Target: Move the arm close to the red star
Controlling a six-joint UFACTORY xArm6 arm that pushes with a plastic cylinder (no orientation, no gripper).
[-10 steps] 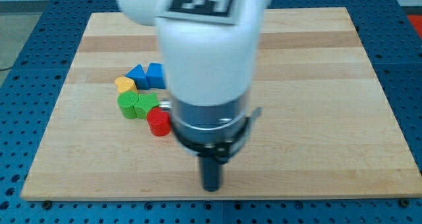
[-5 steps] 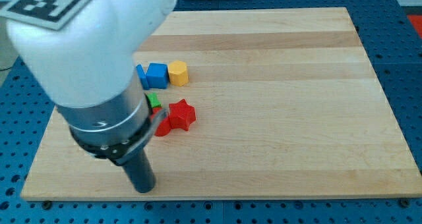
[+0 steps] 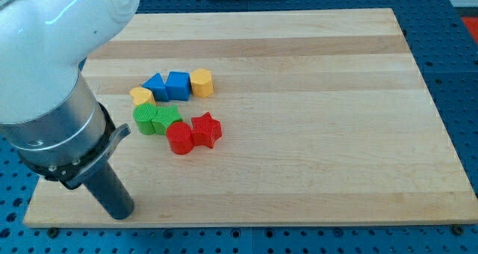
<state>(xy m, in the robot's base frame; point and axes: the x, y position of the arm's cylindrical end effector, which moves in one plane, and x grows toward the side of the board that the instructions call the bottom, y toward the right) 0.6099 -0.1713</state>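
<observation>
Upper arm shell (image 3: pixel 52 30): glossy white, rounded
Collar (image 3: pixel 56 138): brushed grey metal ring above black clamp
Rod: straight dark cylinder ending at my tip (image 3: pixel 122 215)

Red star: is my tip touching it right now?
No. My tip sits near the board's bottom-left corner, well apart from the red star, with bare wood and the red cylinder between them.

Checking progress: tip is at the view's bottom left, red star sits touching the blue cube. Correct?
Not quite. The camera view shows the red star touching the red cylinder, not the blue cube. My tip is indeed at the view's bottom left.
</observation>
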